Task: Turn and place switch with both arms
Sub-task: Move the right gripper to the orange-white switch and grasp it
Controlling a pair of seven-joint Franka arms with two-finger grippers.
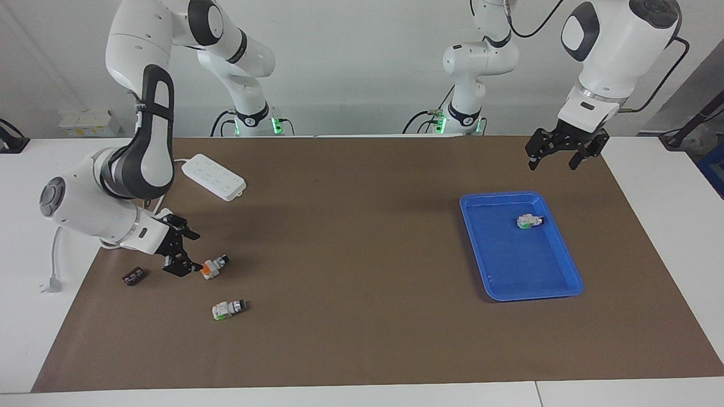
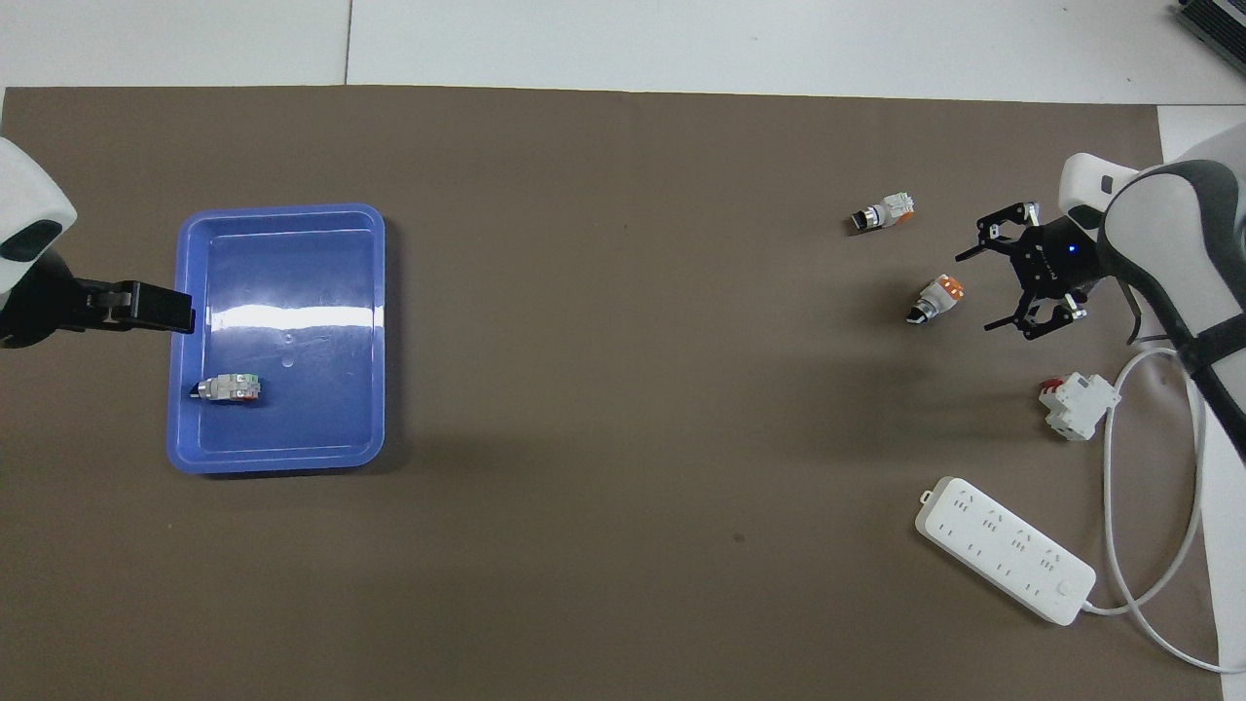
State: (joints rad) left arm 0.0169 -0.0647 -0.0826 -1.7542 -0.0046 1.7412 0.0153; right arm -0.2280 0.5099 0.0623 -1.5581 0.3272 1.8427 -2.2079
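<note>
The switch, white with an orange face and a dark knob end, lies on the brown mat toward the right arm's end of the table. My right gripper is low over the mat right beside the switch's orange end, open, with nothing between its fingers. The overhead view shows a small gap between it and the switch. My left gripper waits open, high over the edge of the blue tray.
A green-faced switch lies farther from the robots than the orange one; another lies in the tray. A white-and-red block, a small black piece and a white power strip with its cable lie near the right arm.
</note>
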